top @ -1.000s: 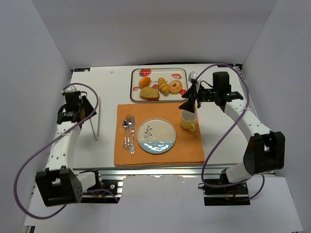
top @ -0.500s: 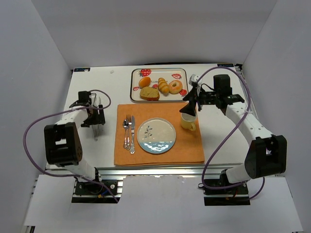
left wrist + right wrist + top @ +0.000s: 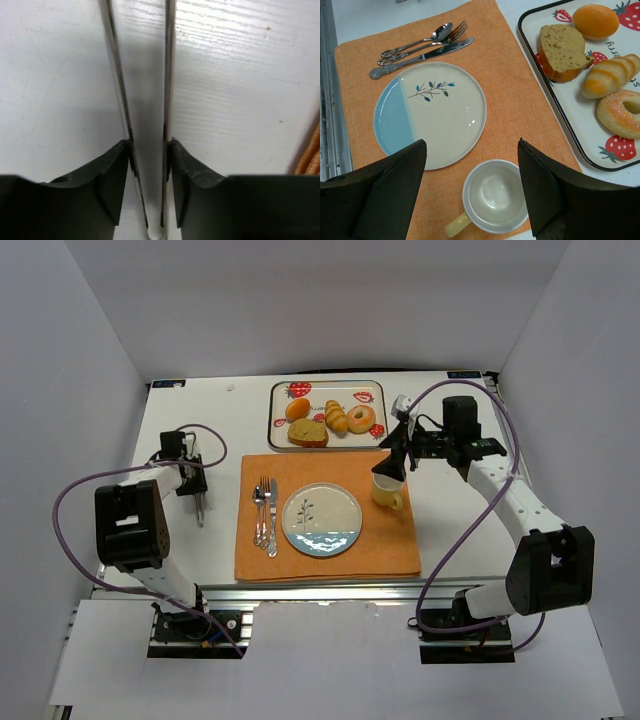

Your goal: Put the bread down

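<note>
The bread (image 3: 336, 417) (image 3: 610, 75), a small golden roll with darker stripes, lies on the strawberry-print tray (image 3: 330, 390) (image 3: 572, 112) at the back of the table. My right gripper (image 3: 388, 462) (image 3: 472, 142) hangs open and empty above the yellow-handled cup (image 3: 387, 490) (image 3: 495, 197), in front of the tray and short of the bread. My left gripper (image 3: 196, 495) (image 3: 148, 145) is low over the white table on the left. Its fingers press on both arms of the metal tongs (image 3: 199, 515) (image 3: 169, 75) lying there.
An orange placemat (image 3: 390, 540) holds a blue-and-white plate (image 3: 322, 521) (image 3: 435, 110), the cup, and a fork, knife and spoon (image 3: 265, 515). On the tray next to the bread lie a bread slice (image 3: 308, 432), a donut (image 3: 360, 419) and an orange bun (image 3: 297, 408).
My left arm came down to the tongs, and its jaws closed onto them. My right gripper opened wider and stayed over the cup.
</note>
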`<state>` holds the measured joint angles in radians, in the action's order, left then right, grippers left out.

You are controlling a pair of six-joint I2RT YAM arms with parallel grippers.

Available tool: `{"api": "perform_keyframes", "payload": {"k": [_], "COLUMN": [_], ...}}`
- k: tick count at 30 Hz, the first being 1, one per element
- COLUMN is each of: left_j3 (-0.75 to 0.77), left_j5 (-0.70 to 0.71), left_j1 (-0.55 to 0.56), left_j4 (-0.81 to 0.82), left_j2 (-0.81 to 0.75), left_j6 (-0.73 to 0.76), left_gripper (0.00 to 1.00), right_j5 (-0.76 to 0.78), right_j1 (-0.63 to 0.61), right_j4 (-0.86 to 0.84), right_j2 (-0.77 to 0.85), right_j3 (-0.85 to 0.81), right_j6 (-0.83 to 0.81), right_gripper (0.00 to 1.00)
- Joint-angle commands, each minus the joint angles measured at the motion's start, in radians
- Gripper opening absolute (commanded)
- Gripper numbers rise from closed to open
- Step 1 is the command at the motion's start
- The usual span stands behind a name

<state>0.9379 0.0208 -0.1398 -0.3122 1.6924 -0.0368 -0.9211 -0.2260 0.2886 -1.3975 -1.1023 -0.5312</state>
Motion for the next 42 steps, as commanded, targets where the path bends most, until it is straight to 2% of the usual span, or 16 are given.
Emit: {"api": "perform_keyframes", "payload": {"k": [1,3,4,6,7,9,12,13,14,16,17,21,25,30,42], "left_j3": [-0.047,-0.051,-0.05,-0.037,-0.016,0.019,0.107,0.125,0.149,0.157,0.17,0.234,0.341,0.424,0.487], "left_j5": [-0.067,-0.087,-0.097,-0.145,-0.169,-0.206,-0.26,-0.265,-0.271,-0.288,-0.292,-0.283,-0.282,-0.289,-0.277], "left_j1": [-0.024,-0.027,-0.027,-0.026,-0.024,-0.005,0.132,0.188,0.259,0.339,0.382,0.451,0.519,0.546,0.549], "left_j4": [0.013,0.021,0.021,0.024,0.022,-0.001,-0.031,-0.033,-0.006,0.034,0.062,0.087,0.055,0.021,0.005], "left_j2": [0.0,-0.019,-0.029,-0.062,-0.075,-0.105,-0.16,-0.18,-0.186,-0.194,-0.191,-0.151,-0.065,0.016,0.075], "left_j6": [-0.014,-0.026,-0.031,-0.063,-0.083,-0.155,-0.247,-0.276,-0.354,-0.434,-0.49,-0.567,-0.6,-0.641,-0.686], "left_gripper": [0.37,0.27,0.17,0.1,0.02,0.0,0.0,0.01,0.05,0.08,0.13,0.28,0.38,0.41,0.5], "right_j5": [0.001,0.004,0.005,0.005,0.005,0.007,0.007,0.007,0.005,0.001,-0.004,-0.015,-0.019,-0.021,-0.024], "right_j1": [0.014,0.024,0.027,0.039,0.042,0.054,0.066,0.07,0.074,0.079,0.08,0.083,0.088,0.105,0.125], "right_j4": [-0.022,-0.02,-0.02,-0.02,-0.02,-0.022,-0.032,-0.037,-0.045,-0.058,-0.066,-0.077,-0.085,-0.095,-0.103], "right_j2": [0.035,0.037,0.041,0.046,0.052,0.058,0.063,0.063,0.064,0.066,0.066,0.068,0.069,0.084,0.088], "right_j3": [0.002,0.002,0.004,0.005,0.009,0.009,0.009,0.009,0.01,0.016,0.021,0.032,0.038,0.051,0.07], "right_j6": [0.002,0.0,0.0,0.0,0.0,-0.001,0.003,0.008,0.019,0.03,0.037,0.045,0.048,0.053,0.056], "right_gripper": [0.78,0.78,0.78,0.78,0.78,0.78,0.78,0.78,0.78,0.79,0.79,0.79,0.79,0.79,0.79]}}
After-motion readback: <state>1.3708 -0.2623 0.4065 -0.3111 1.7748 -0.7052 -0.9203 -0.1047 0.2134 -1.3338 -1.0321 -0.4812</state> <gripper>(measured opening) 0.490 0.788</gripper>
